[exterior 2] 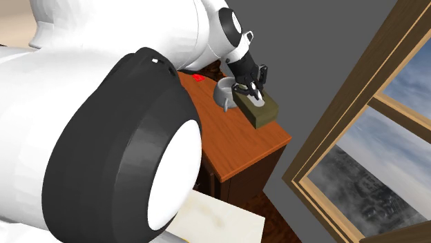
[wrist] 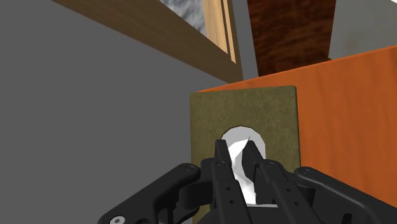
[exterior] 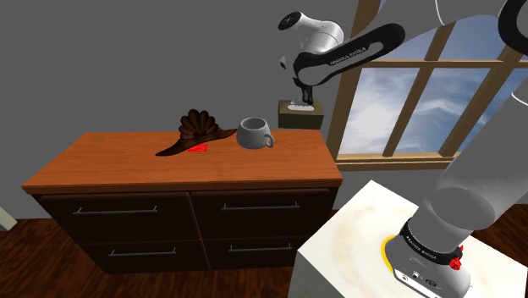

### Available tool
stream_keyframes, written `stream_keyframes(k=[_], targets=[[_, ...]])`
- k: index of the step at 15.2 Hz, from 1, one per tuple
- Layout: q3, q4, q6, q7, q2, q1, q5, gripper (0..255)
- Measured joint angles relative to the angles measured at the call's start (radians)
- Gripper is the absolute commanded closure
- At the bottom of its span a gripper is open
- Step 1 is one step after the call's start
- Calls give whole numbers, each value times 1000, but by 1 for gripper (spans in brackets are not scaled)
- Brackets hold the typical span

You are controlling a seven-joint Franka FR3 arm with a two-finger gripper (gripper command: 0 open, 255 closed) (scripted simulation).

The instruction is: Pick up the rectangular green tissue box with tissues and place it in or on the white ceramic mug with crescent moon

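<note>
The olive-green tissue box (exterior: 301,118) (exterior 2: 260,112) (wrist: 210,121) has white tissue sticking out of an oval opening in its top. My gripper (exterior: 302,105) (exterior 2: 254,93) (wrist: 240,156) comes down on it from above, its fingers shut on the tissue tuft. The box is at the far corner of the dresser, next to the window. It reaches past the dresser's edge, and I cannot tell whether it rests on the top or hangs just above it. The pale mug (exterior: 254,133) (exterior 2: 225,92) stands upright on the dresser, close beside the box, handle toward the box.
The orange-brown dresser (exterior: 169,161) has dark drawers. A dark brown fan-shaped ornament (exterior: 196,134) lies on its top, over a small red object (exterior: 200,147) (exterior 2: 199,78). A wood-framed window (exterior: 406,93) is to the right of the box. My arm's elbow (exterior 2: 138,138) blocks much of the second exterior view.
</note>
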Motion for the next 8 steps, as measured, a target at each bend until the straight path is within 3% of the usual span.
stream_keyframes(k=[8], targets=[[3,70,-87,-60,-33,4,28,255]])
